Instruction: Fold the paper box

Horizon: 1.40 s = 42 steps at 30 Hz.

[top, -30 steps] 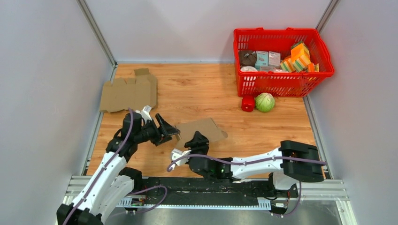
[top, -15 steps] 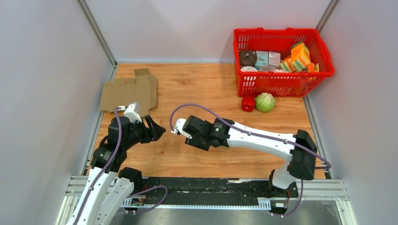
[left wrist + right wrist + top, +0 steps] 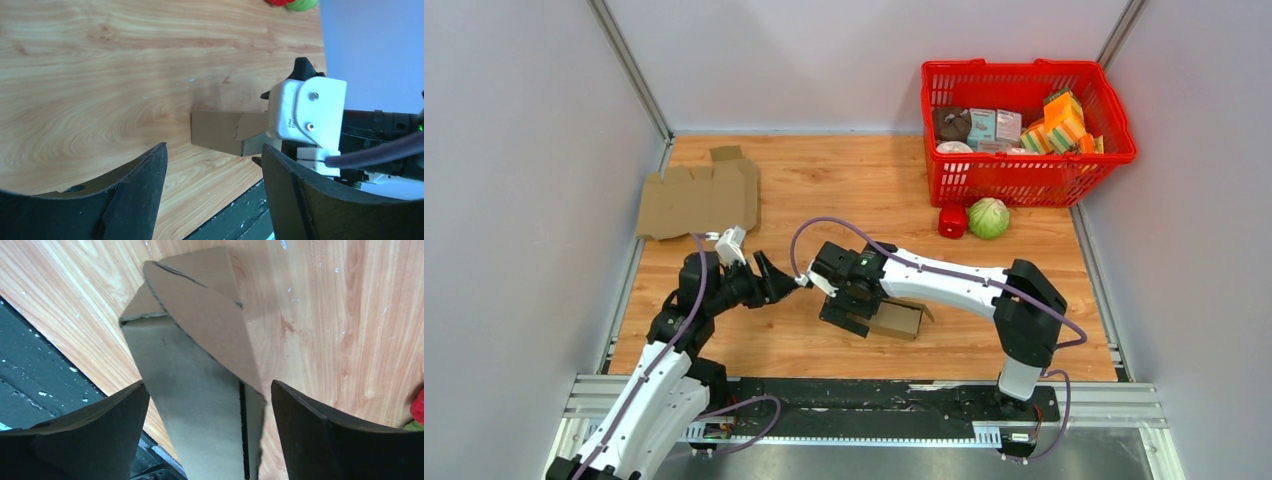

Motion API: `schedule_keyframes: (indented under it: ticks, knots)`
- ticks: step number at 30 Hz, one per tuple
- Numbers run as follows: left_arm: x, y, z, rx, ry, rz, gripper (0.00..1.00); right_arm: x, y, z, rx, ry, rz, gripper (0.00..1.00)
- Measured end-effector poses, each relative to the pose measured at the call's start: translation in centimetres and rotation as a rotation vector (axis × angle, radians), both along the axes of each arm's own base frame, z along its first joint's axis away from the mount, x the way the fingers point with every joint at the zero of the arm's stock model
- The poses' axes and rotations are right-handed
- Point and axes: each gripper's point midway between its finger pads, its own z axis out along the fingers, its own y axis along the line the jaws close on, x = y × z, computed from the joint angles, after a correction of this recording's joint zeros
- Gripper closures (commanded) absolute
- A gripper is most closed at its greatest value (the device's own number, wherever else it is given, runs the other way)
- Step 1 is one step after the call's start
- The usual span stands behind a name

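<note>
Near the front centre of the wooden counter [image 3: 854,190], the partly folded brown cardboard box [image 3: 899,318] lies with its long axis roughly left-right, flap end rightward. Right gripper [image 3: 207,385] jaws straddle it, spread wide with gaps either side; left gripper [image 3: 214,149] jaws open, empty.

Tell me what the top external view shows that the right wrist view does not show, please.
Only the top external view: the red basket, the flat cardboard sheet and the left arm. Only the right wrist view: the box's curved flap close up, between wide jaws. Both: the half-folded cardboard box on the wooden table.
</note>
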Motion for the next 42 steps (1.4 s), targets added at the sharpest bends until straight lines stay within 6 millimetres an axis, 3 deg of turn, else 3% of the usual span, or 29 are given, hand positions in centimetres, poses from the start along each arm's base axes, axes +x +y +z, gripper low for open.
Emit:
schedule_keyframes:
  ticks: [7, 13, 18, 31, 36, 42]
  knots:
    - [0.8, -1.8, 0.3, -0.02, -0.039, -0.079, 0.16, 0.4, -1.5, 1.2, 0.035, -0.041, -0.072, 0.0]
    - [0.2, -5.5, -1.1, 0.054, -0.007, -0.247, 0.29, -0.2, -4.7, 2.1, 0.071, -0.066, -0.136, 0.02]
    - [1.0, -6.4, -0.6, 0.078, -0.062, -0.279, 0.29, -0.5, -6.2, 1.8, 0.076, -0.07, -0.175, 0.1]
    - [1.1, -9.2, -0.9, 0.184, -0.095, -0.389, 0.5, 0.0, -5.0, 1.8, 0.148, -0.073, -0.188, 0.17]
    - [0.8, -9.4, -1.8, 0.233, -0.074, -0.405, 0.52, 0.2, -5.0, 1.7, 0.16, -0.067, -0.196, 0.18]
    - [0.4, -9.7, -1.7, 0.274, -0.071, -0.429, 0.77, 0.2, -4.8, 1.7, 0.171, -0.06, -0.196, 0.2]
